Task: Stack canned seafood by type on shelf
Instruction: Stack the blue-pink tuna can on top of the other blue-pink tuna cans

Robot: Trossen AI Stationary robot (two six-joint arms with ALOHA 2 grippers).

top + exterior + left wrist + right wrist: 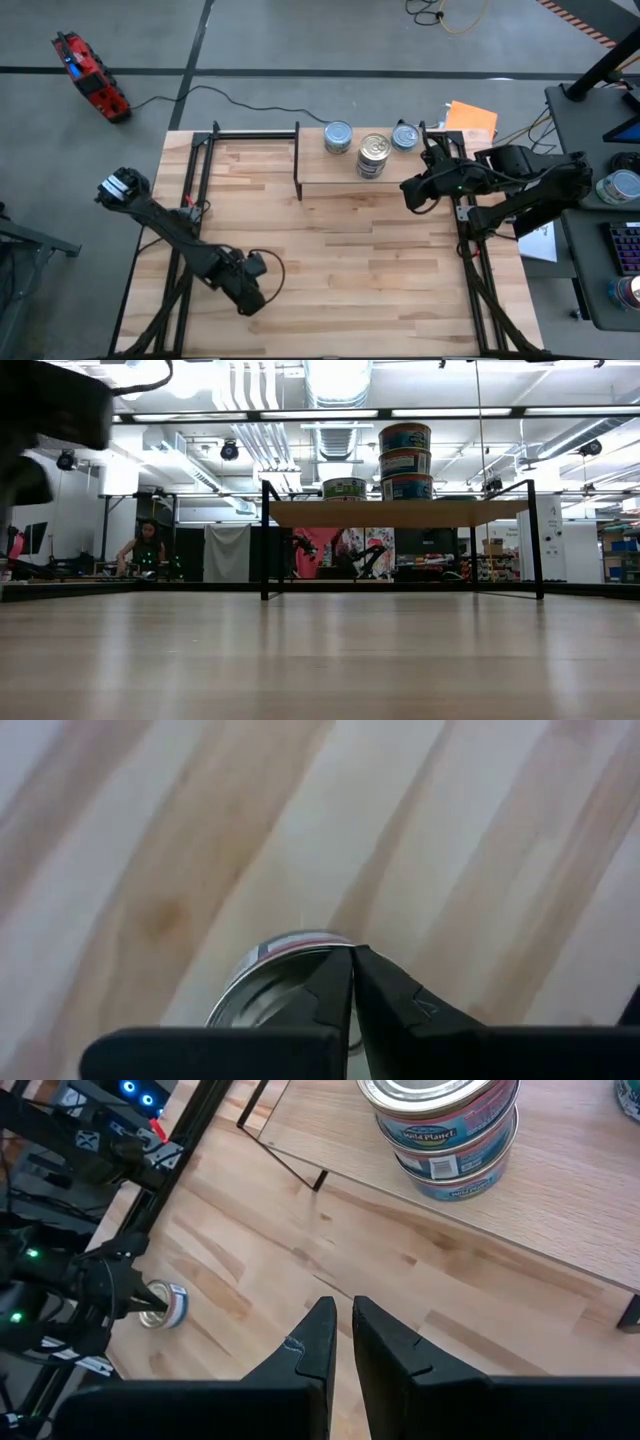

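Note:
The shelf (pixel 330 172) stands at the table's far edge, its wood top on thin black legs (pixel 400 512). On it sit a single tin (pixel 338 137), a stack of tins (pixel 373 155) and another tin (pixel 404 136). The stack (pixel 405 460) is three high. One more silver-topped tin (pixel 285 982) lies on the tabletop near the front left (pixel 165 1305). My left gripper (pixel 352 960) is shut and points steeply down right over it, hiding it in the high view (pixel 262 290). My right gripper (pixel 343 1315) hangs shut above the table, in front of the shelf's right part (pixel 408 190). My left gripper comes at the loose tin from above, its shut fingertips (pixel 340 970) over the far rim of the tin's top (pixel 300 942). I cannot tell whether they touch it. The tin rests on the tabletop.
Black frame rails run along the table's left (pixel 190 200) and right (pixel 465 240) edges. A desk with more tins (pixel 622 185) stands to the right of the table. A broad stretch of bare wood (pixel 350 260) lies between the two arms. A person (pixel 148 548) is far behind.

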